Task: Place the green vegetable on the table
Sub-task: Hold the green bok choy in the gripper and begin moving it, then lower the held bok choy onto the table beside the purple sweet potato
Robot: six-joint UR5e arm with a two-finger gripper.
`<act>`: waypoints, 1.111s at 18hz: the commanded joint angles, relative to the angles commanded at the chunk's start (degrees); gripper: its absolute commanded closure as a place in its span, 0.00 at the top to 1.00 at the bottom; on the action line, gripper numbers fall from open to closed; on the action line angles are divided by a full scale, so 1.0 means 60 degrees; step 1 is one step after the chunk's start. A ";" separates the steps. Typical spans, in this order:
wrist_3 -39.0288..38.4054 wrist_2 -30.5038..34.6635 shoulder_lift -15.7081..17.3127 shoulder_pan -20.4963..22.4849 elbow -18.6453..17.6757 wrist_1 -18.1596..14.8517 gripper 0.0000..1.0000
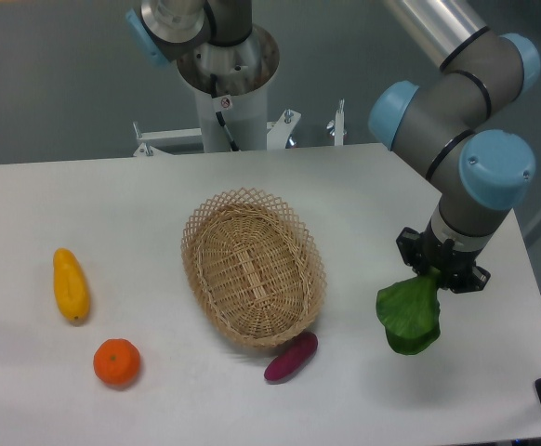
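my pincer pinches the green vegetable by its top, so the leaves hang down just over the desk, at three o'clock from the basket, with room to set it down.

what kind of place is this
Likely a robotics lab test bench: a UR5e arm mounted at a bare white table, with toy produce laid out around a wicker basket, and the green vegetable in its tool.

Single fixed camera, elevated front view.
It looks down across the bench toward the arm's base, at moderate range, whole working surface framed.
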 joint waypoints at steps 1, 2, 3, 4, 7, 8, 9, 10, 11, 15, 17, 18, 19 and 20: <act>0.0000 0.0000 0.0000 0.0015 0.0015 0.0000 0.07; 0.0029 0.0000 -0.0015 0.0015 0.0015 0.0000 0.07; 0.0203 0.0000 -0.0015 0.0015 0.0015 0.0000 0.08; 0.0394 0.0029 -0.0015 0.0015 -0.0014 0.0000 0.08; 0.0483 0.0278 -0.0015 0.0015 -0.0015 -0.0044 0.09; 0.0483 0.0278 0.0000 0.0015 -0.0015 -0.0044 0.09; 0.0469 0.0278 0.0000 0.0000 0.0014 -0.0044 0.09; 0.0483 0.0264 0.0015 0.0000 0.0015 -0.0058 0.09; 0.0469 0.0264 0.0029 0.0000 0.0015 -0.0058 0.09; 0.0323 0.0293 0.0044 -0.0190 -0.0131 -0.0058 0.09; 0.0162 0.0293 0.0117 -0.0307 -0.0292 -0.0102 0.09; 0.0002 0.0293 0.0175 -0.0308 -0.0409 -0.0117 0.09; -0.0203 0.0293 0.0234 -0.0337 -0.0526 -0.0117 0.09; -0.0365 0.0264 0.0249 -0.0337 -0.0585 -0.0132 0.09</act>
